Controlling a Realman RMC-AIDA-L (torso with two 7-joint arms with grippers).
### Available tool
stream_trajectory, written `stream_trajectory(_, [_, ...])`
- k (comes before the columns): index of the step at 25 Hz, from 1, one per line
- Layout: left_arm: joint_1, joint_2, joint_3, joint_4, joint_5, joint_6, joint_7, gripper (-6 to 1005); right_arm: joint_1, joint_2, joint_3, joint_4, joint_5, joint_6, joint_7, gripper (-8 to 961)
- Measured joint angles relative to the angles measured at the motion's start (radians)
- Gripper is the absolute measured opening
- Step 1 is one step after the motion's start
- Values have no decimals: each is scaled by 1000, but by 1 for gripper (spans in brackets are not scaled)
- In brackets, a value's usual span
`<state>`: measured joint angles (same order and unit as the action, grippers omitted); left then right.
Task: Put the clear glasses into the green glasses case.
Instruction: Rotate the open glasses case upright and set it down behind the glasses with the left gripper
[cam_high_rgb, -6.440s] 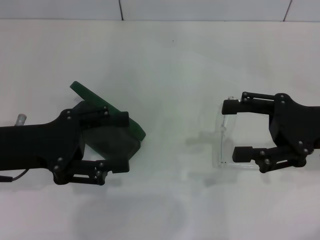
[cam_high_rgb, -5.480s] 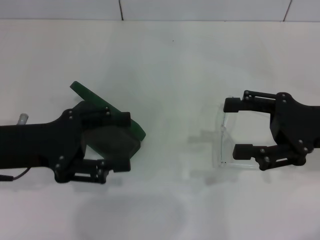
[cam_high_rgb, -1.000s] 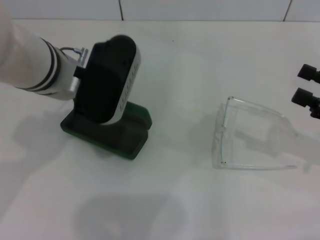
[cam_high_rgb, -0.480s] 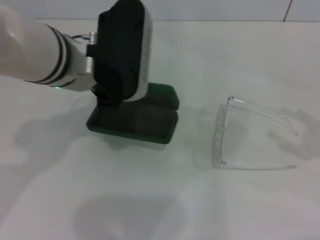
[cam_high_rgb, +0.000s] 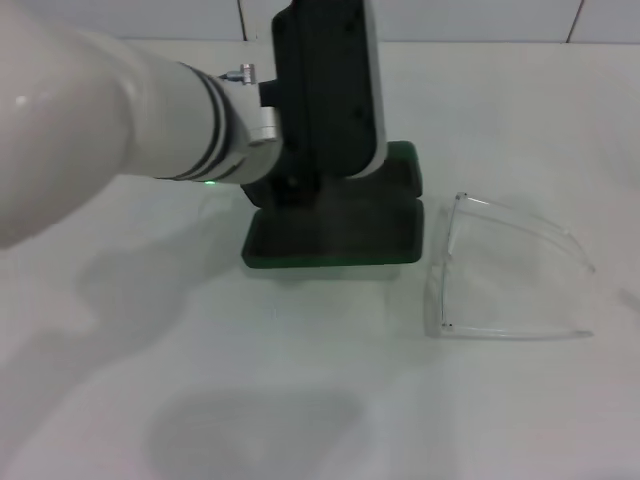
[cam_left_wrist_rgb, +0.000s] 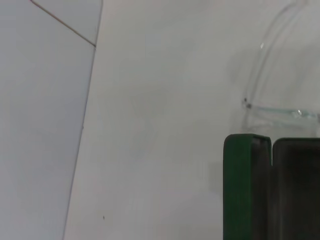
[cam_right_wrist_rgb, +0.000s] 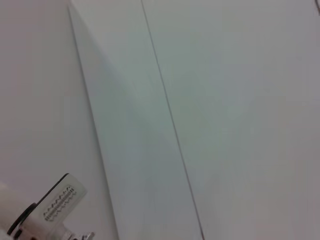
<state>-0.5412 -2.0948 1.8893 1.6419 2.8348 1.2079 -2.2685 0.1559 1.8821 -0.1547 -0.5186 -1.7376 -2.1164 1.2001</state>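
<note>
Jaws of the left gripper were hard to make out: in the head view the arm's black wrist housing and white forearm (cam_high_rgb: 150, 120) largely covered them from above, and the left wrist view showed none of its own fingers, but they were pinching the green glasses case. The housing stood directly over the far part of the green glasses case (cam_high_rgb: 335, 235), hiding the middle of it. The case was held by the left gripper above the white table (cam_high_rgb: 300, 400) with its long side running across the view. Its near half showed as a dark, shallow tray with a green rim, and a strip of brighter green showed behind it at the right of the housing. In the left wrist view the case (cam_left_wrist_rgb: 247, 190) appeared as a green edge beside a dark grey-green panel, with a narrow seam between the two.

The clear glasses (cam_high_rgb: 500, 270) lay on the table just beside the case's right end, apart from it by a narrow gap. Their arms were unfolded and pointed toward the robot's right, and the curved lens faced the case. In the left wrist view part of the glasses (cam_left_wrist_rgb: 270, 100) showed beyond the case's green edge.

The right gripper was out of the head view. The right wrist view showed only pale wall panels with a seam, and a corner of the left arm's wrist (cam_right_wrist_rgb: 45, 215).
</note>
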Motion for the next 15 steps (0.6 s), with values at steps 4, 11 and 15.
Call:
stream_trajectory(4, [-40, 0, 19, -54, 0, -49, -50, 170, -22, -1, 3, 0, 2, -15, -8, 831])
stream_trajectory(11, [-76, 2, 45, -131, 2, -99, -52, 157, -31, 10, 4, 3, -1, -32, -15, 830])
stream_trajectory(15, [-78, 3, 49, -144, 2, -114, -44, 153, -32, 11, 5, 5, -2, -33, -16, 830])
